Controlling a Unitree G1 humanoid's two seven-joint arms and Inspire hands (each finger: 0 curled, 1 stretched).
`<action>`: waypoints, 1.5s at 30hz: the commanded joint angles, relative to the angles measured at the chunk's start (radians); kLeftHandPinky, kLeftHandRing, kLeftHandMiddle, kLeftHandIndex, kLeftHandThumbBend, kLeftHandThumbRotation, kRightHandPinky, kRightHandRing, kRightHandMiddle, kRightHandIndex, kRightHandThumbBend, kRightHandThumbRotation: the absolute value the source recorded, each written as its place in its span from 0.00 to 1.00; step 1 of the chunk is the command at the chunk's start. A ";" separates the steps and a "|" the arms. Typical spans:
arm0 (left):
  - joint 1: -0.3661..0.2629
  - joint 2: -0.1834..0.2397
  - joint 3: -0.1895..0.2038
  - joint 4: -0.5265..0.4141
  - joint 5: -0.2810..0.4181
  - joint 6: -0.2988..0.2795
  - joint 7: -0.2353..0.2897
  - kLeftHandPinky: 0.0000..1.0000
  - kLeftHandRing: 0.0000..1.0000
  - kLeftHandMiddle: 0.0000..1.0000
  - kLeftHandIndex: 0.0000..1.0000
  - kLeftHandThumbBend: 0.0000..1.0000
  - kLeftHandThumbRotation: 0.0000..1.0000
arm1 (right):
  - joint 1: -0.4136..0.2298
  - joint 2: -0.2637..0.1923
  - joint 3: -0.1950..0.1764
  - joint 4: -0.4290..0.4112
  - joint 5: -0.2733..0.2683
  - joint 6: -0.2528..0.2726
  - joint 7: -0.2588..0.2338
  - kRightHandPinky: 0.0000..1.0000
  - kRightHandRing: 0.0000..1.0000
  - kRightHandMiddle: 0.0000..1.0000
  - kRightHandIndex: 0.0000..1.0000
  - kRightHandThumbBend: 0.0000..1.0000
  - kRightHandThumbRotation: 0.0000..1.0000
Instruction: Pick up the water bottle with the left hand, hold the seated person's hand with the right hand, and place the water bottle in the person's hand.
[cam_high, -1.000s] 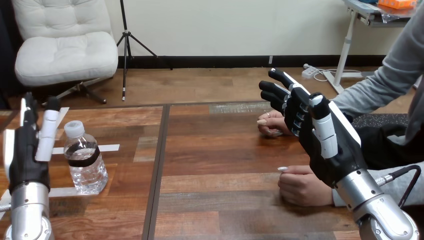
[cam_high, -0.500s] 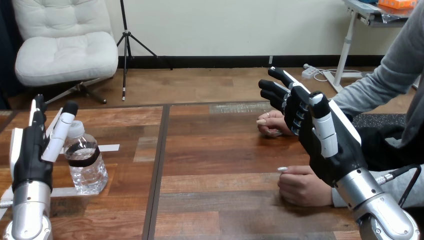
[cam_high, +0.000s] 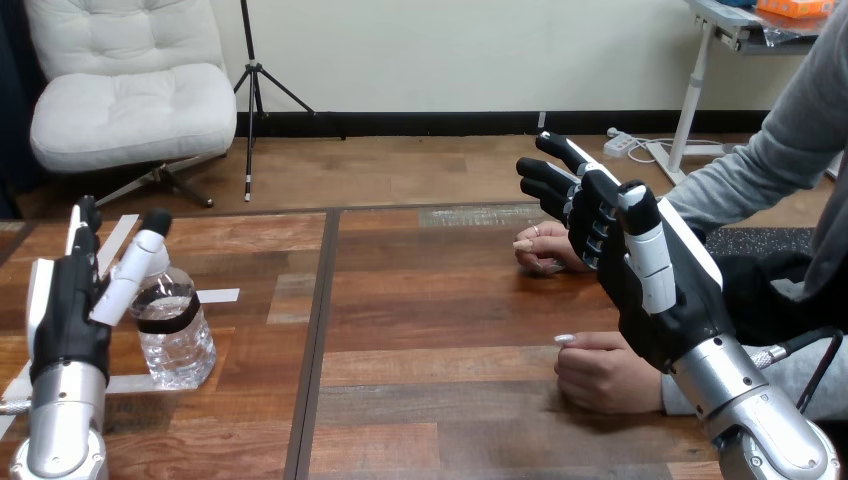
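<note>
1. At the table's near left, the left hand (cam_high: 68, 320) has slid right over the last second. Its thumb (cam_high: 140, 268) now crosses in front of the water bottle (cam_high: 176, 340) at the cap. The fingers are straight and apart, gripping nothing; contact cannot be told.
2. The water bottle stands upright on the table (cam_high: 430, 320), unmoved.
3. At the right, the right hand (cam_high: 655, 295) has barely shifted. It is raised, fingers relaxed and empty, above the person's far hand (cam_high: 543, 250) and the person's near hand (cam_high: 605, 372), both resting on the wood.
4. Likely meaning: the reach is almost complete, closing round the bottle comes next, and the hand-holding has not begun.
</note>
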 joint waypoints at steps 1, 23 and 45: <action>-0.084 0.027 -0.019 0.013 0.003 -0.011 -0.006 1.00 1.00 1.00 1.00 1.00 0.77 | -0.026 0.005 -0.007 -0.057 0.010 0.002 -0.007 1.00 0.93 0.90 0.95 1.00 1.00; -0.090 0.023 -0.030 0.013 -0.014 0.009 -0.033 1.00 1.00 1.00 1.00 1.00 0.60 | -0.022 0.006 -0.011 -0.057 0.012 -0.003 -0.005 1.00 0.94 0.91 0.96 1.00 1.00; -0.093 0.026 -0.017 0.037 -0.064 -0.011 -0.077 1.00 1.00 1.00 1.00 1.00 0.24 | -0.019 0.006 -0.009 -0.067 0.009 0.006 -0.011 1.00 0.94 0.91 0.96 1.00 1.00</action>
